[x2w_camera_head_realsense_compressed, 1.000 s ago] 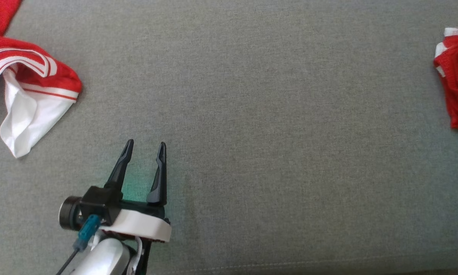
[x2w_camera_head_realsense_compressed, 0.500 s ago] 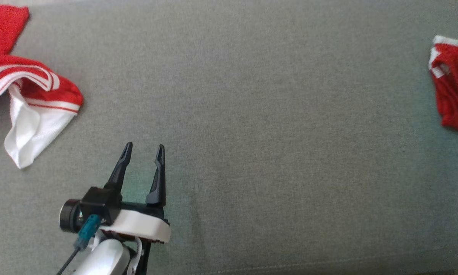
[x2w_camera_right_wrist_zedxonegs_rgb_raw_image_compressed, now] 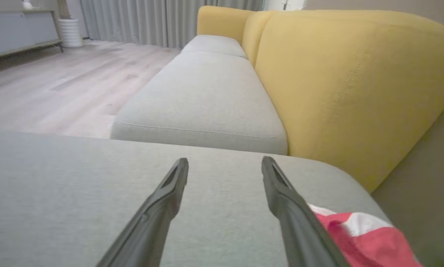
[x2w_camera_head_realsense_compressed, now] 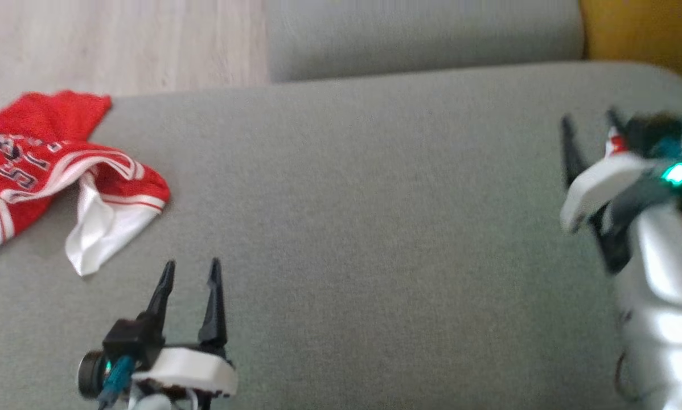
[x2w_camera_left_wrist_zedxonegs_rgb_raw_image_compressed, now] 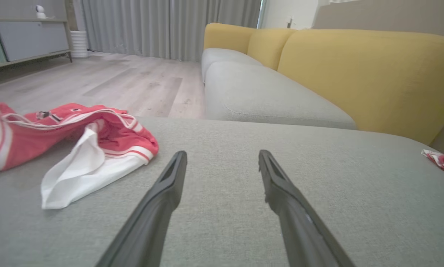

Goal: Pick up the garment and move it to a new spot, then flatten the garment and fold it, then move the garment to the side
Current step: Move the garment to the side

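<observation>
A crumpled red garment point(x2w_camera_head_realsense_compressed: 62, 114) with white stripes and a smooth white panel lies at the left of a grey woven cushion point(x2w_camera_head_realsense_compressed: 375, 228). It is near the left tool point(x2w_camera_head_realsense_compressed: 190, 267), whose slim dark fingers stand apart, empty. The right tool point(x2w_camera_right_wrist_zedxonegs_rgb_raw_image_compressed: 225, 160), also spread and empty, is at the cushion's right end, just beside a second red-and-white cloth point(x2w_camera_right_wrist_zedxonegs_rgb_raw_image_compressed: 359, 237). Behind rises a rounded yellow sofa back point(x2w_camera_right_wrist_zedxonegs_rgb_raw_image_compressed: 355, 92).

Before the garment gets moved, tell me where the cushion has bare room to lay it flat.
The broad middle of the grey cushion is bare, between the red-and-white garment at left and the right hand. Crowded: the right corner, where a second red garment lies.
</observation>
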You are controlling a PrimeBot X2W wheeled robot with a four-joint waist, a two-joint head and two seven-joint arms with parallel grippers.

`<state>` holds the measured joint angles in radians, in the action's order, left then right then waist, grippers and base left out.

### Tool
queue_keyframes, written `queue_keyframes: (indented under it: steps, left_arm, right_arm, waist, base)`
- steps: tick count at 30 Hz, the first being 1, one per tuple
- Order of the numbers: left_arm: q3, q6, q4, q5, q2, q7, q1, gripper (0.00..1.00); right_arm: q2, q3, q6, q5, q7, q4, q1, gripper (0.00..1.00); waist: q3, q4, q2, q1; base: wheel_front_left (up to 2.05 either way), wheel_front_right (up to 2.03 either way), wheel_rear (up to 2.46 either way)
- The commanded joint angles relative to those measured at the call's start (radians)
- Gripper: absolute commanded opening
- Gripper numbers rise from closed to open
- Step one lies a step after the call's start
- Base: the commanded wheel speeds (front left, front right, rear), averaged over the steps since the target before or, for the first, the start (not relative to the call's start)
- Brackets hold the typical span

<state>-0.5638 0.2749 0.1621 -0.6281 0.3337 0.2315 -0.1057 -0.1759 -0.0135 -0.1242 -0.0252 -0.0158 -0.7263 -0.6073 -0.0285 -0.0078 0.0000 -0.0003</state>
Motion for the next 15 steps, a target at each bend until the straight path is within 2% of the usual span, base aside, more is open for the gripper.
queue_keyframes:
  steps: [1,8,15]
  left_arm:
    - [0.057,0.009,-0.019,-0.006,0.016,0.015,-0.016,1.0]
    - [0.1,0.011,-0.008,-0.024,0.02,0.025,0.066,1.0]
    - [0.085,-0.001,0.01,-0.023,0.033,0.02,0.115,1.0]
  right_arm:
    - [0.024,0.026,-0.007,0.022,0.016,0.068,0.014,1.0]
    - [0.102,0.046,-0.007,0.063,0.029,0.253,0.26,1.0]
    - [0.125,0.042,-0.007,0.061,0.061,0.424,0.505,1.0]
  waist:
    - [0.061,0.03,0.0,0.0003]
    - [0.115,0.062,0.0,0.0003]
    - [0.143,0.095,0.0,0.0003]
  base:
    - [0.0,0.0,0.0]
    - [0.0,0.0,0.0]
    - [0.0,0.0,0.0]
